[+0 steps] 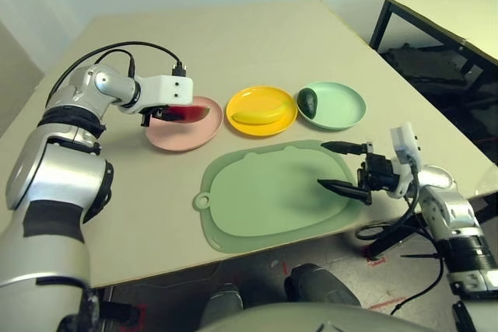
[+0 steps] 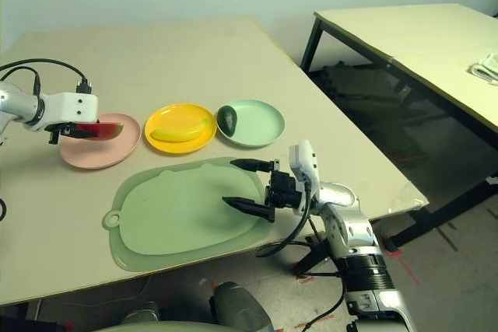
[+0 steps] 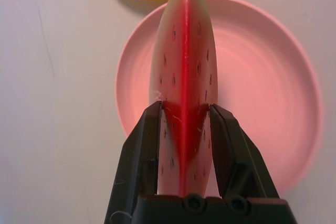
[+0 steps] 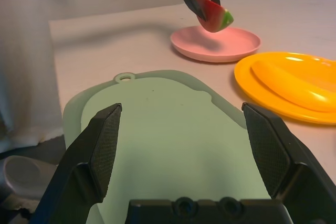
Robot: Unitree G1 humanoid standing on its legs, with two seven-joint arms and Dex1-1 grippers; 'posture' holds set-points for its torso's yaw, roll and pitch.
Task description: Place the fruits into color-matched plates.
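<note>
Holding the watermelon wedge between closed jaws, the left gripper is hovering above the pink plate near the bench's left edge. The wedge is looking light, rigid and smooth, best pinched across its flat faces; its long axis is pointing along the fingers toward the yellow plate. The right gripper is waiting wide open, empty, over the green mat.

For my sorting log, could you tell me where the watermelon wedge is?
The left gripper holds the watermelon wedge just above the pink plate, left of the yellow plate.
</note>
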